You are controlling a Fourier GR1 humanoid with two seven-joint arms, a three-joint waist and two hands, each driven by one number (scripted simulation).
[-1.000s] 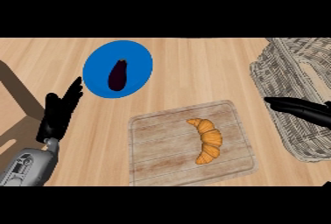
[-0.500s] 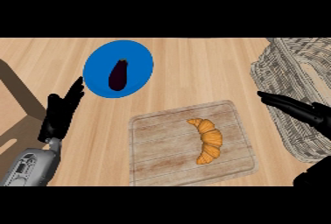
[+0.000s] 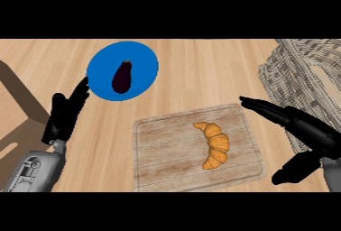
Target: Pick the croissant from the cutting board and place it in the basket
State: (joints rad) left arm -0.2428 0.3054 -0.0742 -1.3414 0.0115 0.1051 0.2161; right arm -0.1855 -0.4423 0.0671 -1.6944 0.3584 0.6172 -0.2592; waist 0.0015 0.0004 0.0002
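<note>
- The surface [image 3: 200, 63] is a pale wooden counter top with the grain running front to back; nothing of the room beyond it shows.
- The wicker basket [image 3: 296, 72], the goal, stands at the far right, partly out of view and well apart from the croissant.
- The wooden cutting board [image 3: 163, 155] lies near and centre.
- A blue plate [image 3: 148, 58] sits far left and plays no part in the task.
- The right robot hand [image 3: 311, 133] hovers open beside the board's right edge, fingers straight, thumb spread, holding nothing. The step in hand looks like the reach before the grasp.
- The left robot hand [image 3: 62, 118] rests open at the left, fingers up.
- The croissant [image 3: 215, 145] lies untouched on the board. Next, the right robot hand should move left, lower and close round it.
- A dark eggplant [image 3: 122, 76] lies on the plate.
</note>
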